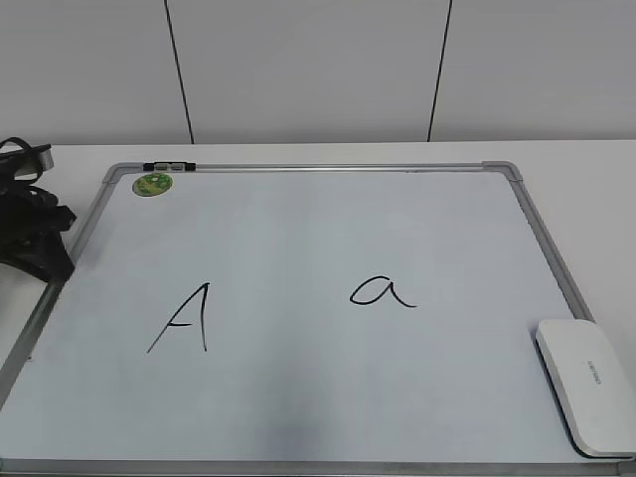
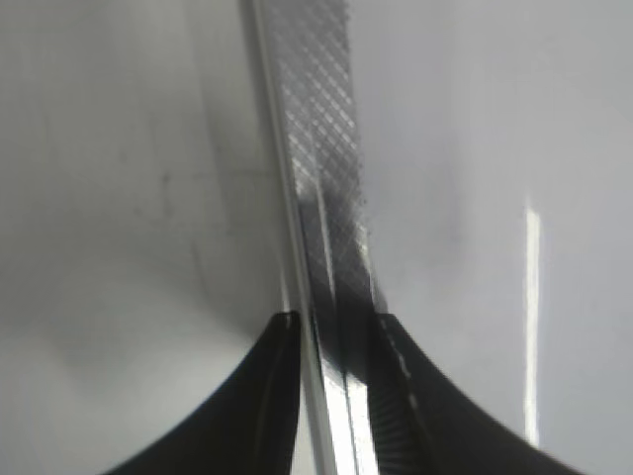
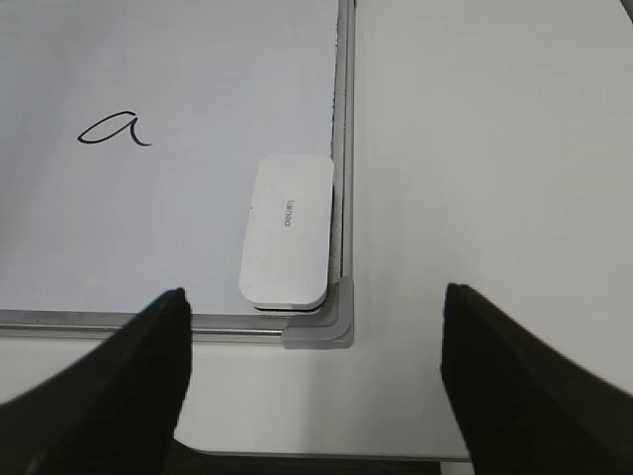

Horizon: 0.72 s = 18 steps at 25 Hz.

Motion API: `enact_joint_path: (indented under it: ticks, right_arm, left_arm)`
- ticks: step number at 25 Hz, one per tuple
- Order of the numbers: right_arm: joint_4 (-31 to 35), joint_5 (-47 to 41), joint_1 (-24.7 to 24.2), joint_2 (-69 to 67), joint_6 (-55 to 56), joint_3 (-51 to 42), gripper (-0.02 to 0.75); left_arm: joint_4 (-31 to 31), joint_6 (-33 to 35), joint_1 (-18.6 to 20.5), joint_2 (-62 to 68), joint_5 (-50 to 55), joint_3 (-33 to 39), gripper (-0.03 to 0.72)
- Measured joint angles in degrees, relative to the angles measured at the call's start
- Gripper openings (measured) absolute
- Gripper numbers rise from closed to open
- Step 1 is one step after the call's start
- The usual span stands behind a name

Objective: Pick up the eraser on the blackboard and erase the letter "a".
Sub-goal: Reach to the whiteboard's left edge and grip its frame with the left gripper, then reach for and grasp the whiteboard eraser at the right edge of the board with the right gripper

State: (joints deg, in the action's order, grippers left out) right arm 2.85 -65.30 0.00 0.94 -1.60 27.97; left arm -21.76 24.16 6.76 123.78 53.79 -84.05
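Note:
The blackboard [image 1: 348, 229] is a white board with a silver frame lying flat on the table. The letter "a" [image 1: 383, 291] is drawn in black near its middle and also shows in the right wrist view [image 3: 114, 129]. The eraser [image 1: 586, 383] is a white rounded block lying in the board's near right corner, against the frame [image 3: 287, 233]. My right gripper [image 3: 315, 290] is open wide and empty, hovering short of the near end of the eraser and the grey corner piece [image 3: 331, 332]. My left gripper [image 2: 336, 322] is shut on the board's left frame rail [image 2: 316, 148].
A capital "A" [image 1: 184, 318] is drawn on the left half of the board. A round green sticker [image 1: 153, 184] sits at the far left corner. The black left arm [image 1: 35, 224] stands at the board's left edge. White table surface [image 3: 495, 178] lies right of the board.

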Motion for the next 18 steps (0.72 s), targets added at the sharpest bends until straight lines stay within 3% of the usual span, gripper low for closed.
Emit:
enact_joint_path:
  ticks: [6, 18]
  right_arm:
    - [0.0, 0.0, 0.0, 0.0, 0.0, 0.0, 0.587]
    - [2.47, 2.78, 0.0, -2.19, -0.14, 1.58, 0.587]
  left_arm:
    - [-0.49, -0.25, 0.0, 0.0, 0.14, -0.11, 0.043]
    - [-0.61, -0.6, 0.11, 0.0, 0.26, -0.11, 0.036]
